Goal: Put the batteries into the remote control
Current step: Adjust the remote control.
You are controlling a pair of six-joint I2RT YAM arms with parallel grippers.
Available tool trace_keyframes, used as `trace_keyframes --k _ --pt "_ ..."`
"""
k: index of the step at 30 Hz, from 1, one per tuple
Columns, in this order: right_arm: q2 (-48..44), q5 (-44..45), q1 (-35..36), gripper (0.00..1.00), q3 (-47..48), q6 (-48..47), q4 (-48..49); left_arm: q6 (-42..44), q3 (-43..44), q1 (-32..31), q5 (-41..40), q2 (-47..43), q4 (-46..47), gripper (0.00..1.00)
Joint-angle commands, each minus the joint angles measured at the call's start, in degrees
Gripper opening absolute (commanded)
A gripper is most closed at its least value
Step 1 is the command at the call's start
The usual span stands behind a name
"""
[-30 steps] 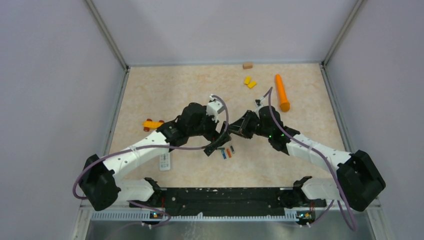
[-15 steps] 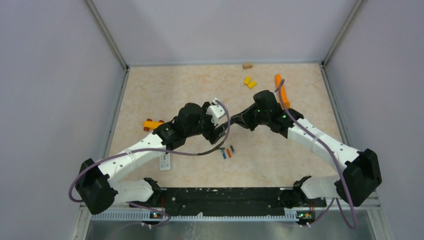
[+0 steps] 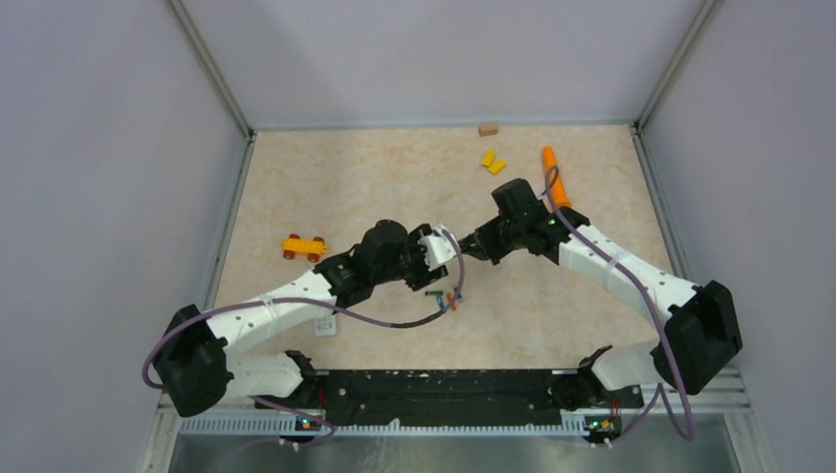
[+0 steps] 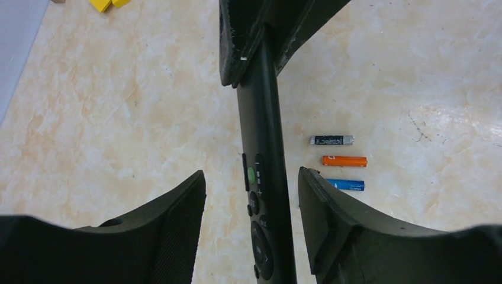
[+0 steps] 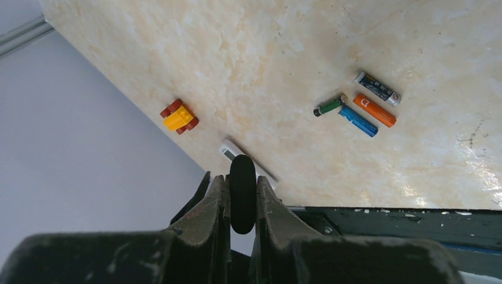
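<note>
A black remote (image 4: 263,148) with a green button hangs above the table. My right gripper (image 5: 241,180) is shut on its far end, and its fingers (image 4: 248,35) show at the top of the left wrist view. My left gripper (image 4: 251,177) is open, with one finger on each side of the remote's button end and gaps on both sides. On the table beside the remote lie a dark battery (image 4: 331,140), an orange-red one (image 4: 344,160) and a blue one (image 4: 345,185). The right wrist view also shows a green battery (image 5: 329,106). In the top view the batteries (image 3: 449,299) lie just below my left gripper (image 3: 446,258).
A white remote (image 3: 324,323) lies near the left arm. A yellow toy car (image 3: 303,246) sits at the left. Yellow blocks (image 3: 492,162), a long orange cylinder (image 3: 554,175) and a brown block (image 3: 487,128) lie at the back, and walls stand on three sides.
The black remote is still held by my right gripper. My left gripper has turned and now straddles the remote. My right arm has moved back.
</note>
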Motion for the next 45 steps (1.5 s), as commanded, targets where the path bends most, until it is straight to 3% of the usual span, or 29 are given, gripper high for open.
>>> trace_keyframes --k 1,6,8,9,14,17,23,28,35,41,45 --pt "0.8 -2.1 0.5 0.00 3.4 1.6 0.0 3.5 -0.8 -0.9 -2.8 1.6 5.8 0.60" --pt "0.6 -2.4 0.3 0.00 3.1 0.2 1.6 4.8 -0.7 -1.1 -5.6 3.1 7.0 0.25" --pt "0.5 -3.9 -0.1 0.00 2.0 -3.9 7.1 3.9 0.2 -1.1 -6.3 3.5 6.2 0.05" --pt "0.7 -5.5 -0.5 0.00 1.5 -6.7 9.8 2.9 0.8 -1.1 -6.6 3.8 5.5 0.00" --pt "0.2 -8.2 -2.7 0.39 0.1 -25.8 13.4 -1.7 1.9 -1.0 -5.0 3.3 2.7 0.00" --pt "-5.5 -7.5 -4.2 0.63 -3.6 -36.2 15.7 -3.7 2.0 -0.8 -1.5 1.7 1.3 0.00" --pt "-21.4 -12.7 -10.1 0.87 -14.3 -45.1 29.0 -6.3 2.6 -0.1 5.5 -0.7 -0.7 0.00" --pt "-27.4 -23.4 -10.7 0.89 -17.1 -60.2 37.6 -13.1 9.4 2.9 13.7 0.0 -7.6 0.00" --pt "-27.5 -36.9 -10.7 0.89 -16.9 -73.7 41.3 -17.2 18.4 11.8 41.9 4.1 -16.9 0.00" --pt "-21.4 -50.4 -10.5 0.86 -12.5 -75.6 42.0 -16.6 19.2 11.9 47.5 1.7 -17.8 0.10" --pt "-19.2 -52.5 -8.1 0.79 -10.8 -77.7 41.7 -16.0 19.3 11.9 48.9 0.6 -17.8 0.20"
